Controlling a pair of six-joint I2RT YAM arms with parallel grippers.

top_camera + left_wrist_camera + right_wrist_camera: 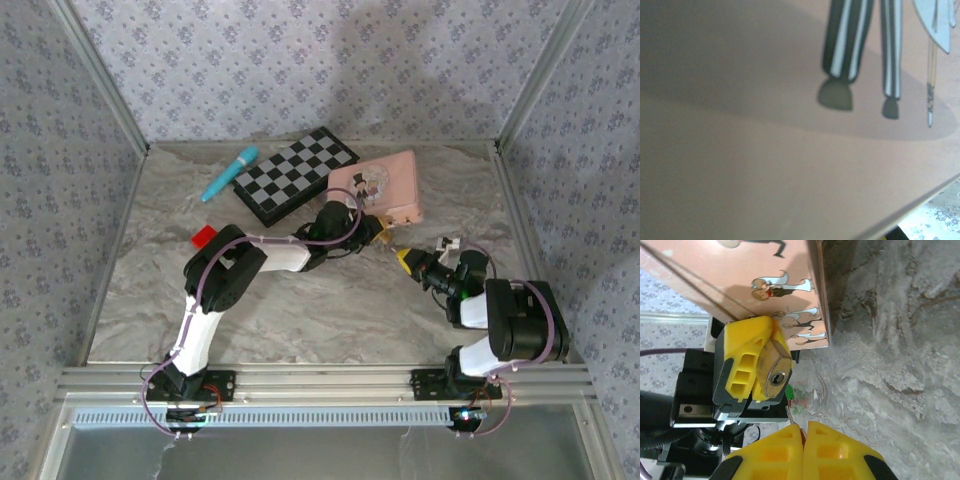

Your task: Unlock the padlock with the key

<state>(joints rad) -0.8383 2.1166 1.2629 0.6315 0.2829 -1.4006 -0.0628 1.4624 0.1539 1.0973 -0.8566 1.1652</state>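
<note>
Padlock (pixel 774 371): small, brass-coloured, held off the bench (pixel 330 310) in the left gripper (pixel 762 365). The yellow fingers (pixel 740 365) of that gripper are clamped on the body of the lock. In the right wrist view the keyhole face is turned toward the camera and the keyhole is open to sight. The shackle cannot be made out.

Key (pixel 791 417): a thin metal blade stands out from between the fingers of the right gripper (pixel 804 440), which are pressed together on it. The tip of the blade lies just below the lock, near the keyhole but apart from it; it is not inserted.

Position: in the top view the two grippers meet toward the right of the bench's middle, the left gripper (pixel 375 232) reaching in from the left and the right gripper (pixel 403 258) from the near right, tips close together.

Surroundings: the pink tin (pixel 385 185) lies flat just behind the left gripper; its printed cartoon lid (pixel 790 150) is seen at close range by the left wrist camera. A black-and-white chessboard (pixel 295 173) lies to the left of the tin, touching or nearly touching it. A teal pen (pixel 230 173) lies further left, and a red block (pixel 204 236) sits beside the left arm.
</note>
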